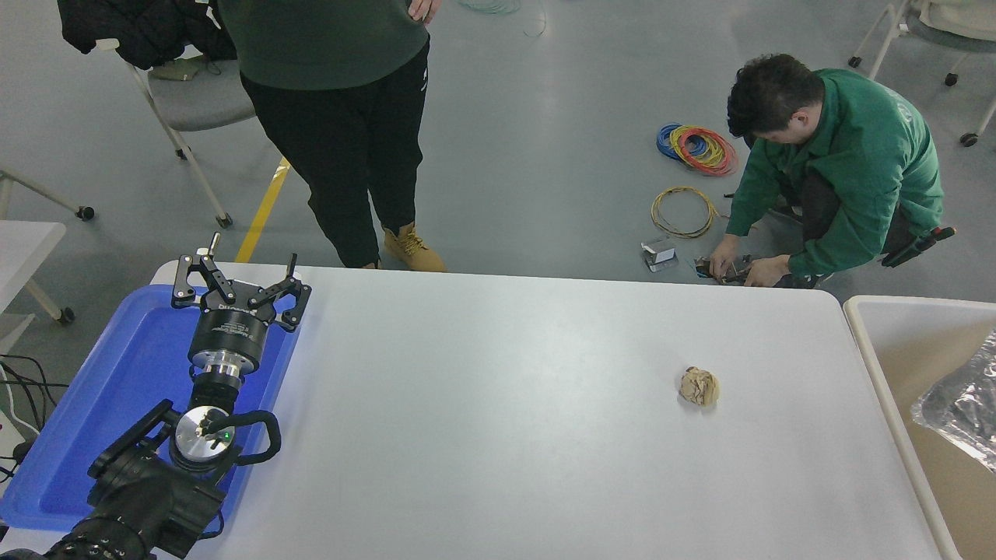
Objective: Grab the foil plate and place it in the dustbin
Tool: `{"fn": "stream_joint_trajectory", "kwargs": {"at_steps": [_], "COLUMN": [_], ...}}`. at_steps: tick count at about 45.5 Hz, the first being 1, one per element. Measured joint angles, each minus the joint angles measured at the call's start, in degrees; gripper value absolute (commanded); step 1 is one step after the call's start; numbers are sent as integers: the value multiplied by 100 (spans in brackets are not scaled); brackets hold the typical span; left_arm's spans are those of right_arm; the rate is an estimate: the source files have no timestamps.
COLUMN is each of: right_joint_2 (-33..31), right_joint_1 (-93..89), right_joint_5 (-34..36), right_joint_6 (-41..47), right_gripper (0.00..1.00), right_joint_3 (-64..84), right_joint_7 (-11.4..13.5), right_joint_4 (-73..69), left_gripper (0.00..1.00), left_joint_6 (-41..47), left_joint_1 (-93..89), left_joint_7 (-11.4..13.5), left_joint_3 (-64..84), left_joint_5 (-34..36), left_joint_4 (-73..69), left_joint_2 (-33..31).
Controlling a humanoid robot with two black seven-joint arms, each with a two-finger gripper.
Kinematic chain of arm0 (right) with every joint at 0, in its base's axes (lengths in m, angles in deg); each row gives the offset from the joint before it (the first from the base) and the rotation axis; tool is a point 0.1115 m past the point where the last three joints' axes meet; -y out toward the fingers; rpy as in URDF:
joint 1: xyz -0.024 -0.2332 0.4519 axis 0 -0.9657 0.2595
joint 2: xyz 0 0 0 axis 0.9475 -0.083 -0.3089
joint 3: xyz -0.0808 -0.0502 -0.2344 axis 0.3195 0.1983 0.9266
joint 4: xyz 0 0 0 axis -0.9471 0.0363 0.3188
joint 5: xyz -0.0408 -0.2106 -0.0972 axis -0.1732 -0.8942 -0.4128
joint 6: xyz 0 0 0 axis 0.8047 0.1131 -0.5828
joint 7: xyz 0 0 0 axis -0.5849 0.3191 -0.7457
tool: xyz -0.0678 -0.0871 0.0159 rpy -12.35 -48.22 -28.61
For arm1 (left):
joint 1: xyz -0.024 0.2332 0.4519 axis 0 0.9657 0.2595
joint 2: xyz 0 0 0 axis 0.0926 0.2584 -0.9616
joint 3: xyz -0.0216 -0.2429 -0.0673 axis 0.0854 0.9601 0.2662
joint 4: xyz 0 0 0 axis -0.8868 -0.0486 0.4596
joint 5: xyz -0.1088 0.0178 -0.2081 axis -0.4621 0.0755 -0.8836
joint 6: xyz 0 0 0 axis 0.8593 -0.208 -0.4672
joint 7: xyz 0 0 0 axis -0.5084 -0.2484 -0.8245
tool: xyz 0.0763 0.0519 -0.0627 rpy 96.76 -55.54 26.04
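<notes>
The foil plate [961,404], shiny silver and crinkled, is held by my right gripper over the dustbin [871,342] at the right edge of the head view, partly cut off by the picture's edge. The dustbin is beige with a thick white rim and stands beside the table's right end. My left gripper [237,274] is open and empty, parked over the blue tray at the lower left. My right arm and gripper are out of view.
A flat blue plastic tray [117,389] lies at the table's left end. A small crumpled brown paper ball [699,386] sits on the table's right half. One person stands at the far edge; another crouches on the floor by coloured wire coils [696,148].
</notes>
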Motion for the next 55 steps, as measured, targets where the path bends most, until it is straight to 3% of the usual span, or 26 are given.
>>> {"fn": "stream_joint_trajectory", "kwargs": {"at_steps": [7,13,37,55], "right_joint_2": [29,46,-127,-525], "right_joint_1": [-10,-12,556,2964], "right_joint_5": [11,15,15,-28], "right_joint_6": [-25,-109,-343,-319], "right_gripper": [75,96,100,100], "right_joint_3": [0,21,120,1727], "right_joint_7": [-7,-15,-17,-15], "right_joint_4": [4,5,-190,-1802], "left_gripper": [100,100,100,100], "left_joint_6": [0,0,0,-6], "left_joint_1": [0,0,0,0], "left_joint_7": [0,0,0,0], "left_joint_3": [0,0,0,0], "left_joint_5": [0,0,1,0], "left_joint_4": [0,0,0,1], "left_joint_2": [1,1,-1,-3]}}
